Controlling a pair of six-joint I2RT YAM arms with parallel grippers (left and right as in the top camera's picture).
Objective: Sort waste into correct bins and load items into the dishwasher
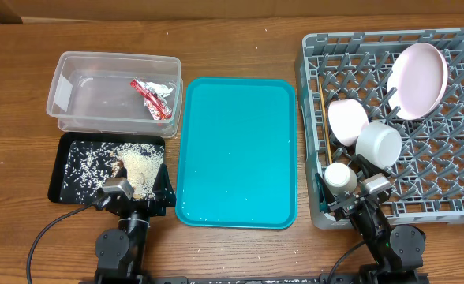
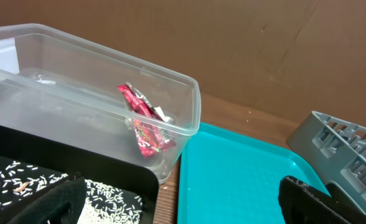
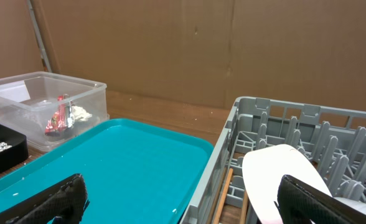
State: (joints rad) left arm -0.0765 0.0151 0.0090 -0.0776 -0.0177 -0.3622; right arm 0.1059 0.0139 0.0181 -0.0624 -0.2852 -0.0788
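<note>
Two pincers, both spread wide with nothing between the fingers. Left pincer [image 1: 133, 197] is hanging high over the near edge of the black tray [image 1: 58, 170]. Its arm is folded back close to its base at the near table edge, and the wrist is pointing away toward the far side. In the left wrist view the black fingers [image 2: 55, 202] are sitting at the bottom corners, well apart.

Right pincer [image 1: 350, 199] is posed the same way: arm tucked near its base, wrist aiming forward. It is hovering at the near-left corner of the grey dish rack [image 1: 453, 197], just beside the small white cup [image 1: 341, 176].

Rice [image 1: 141, 166] with brownish scraps is lying piled and scattered in the black tray. Behind it, the clear tub [image 1: 66, 87] is holding the red wrapper [image 1: 153, 99], with a white crumpled bit [image 1: 166, 92] touching it.

The teal tray [image 1: 236, 150] is lying between the bins and the rack, a few grains showing near its front edge.

In the rack, two white bowls [image 1: 346, 120] [image 1: 378, 143] are leaning side by side, and the pink plate [image 1: 417, 79] is standing tilted toward the far right. Chopsticks [image 1: 327, 146] are lying along the left wall.

Everything is resting on the wooden table [image 1: 240, 24].
</note>
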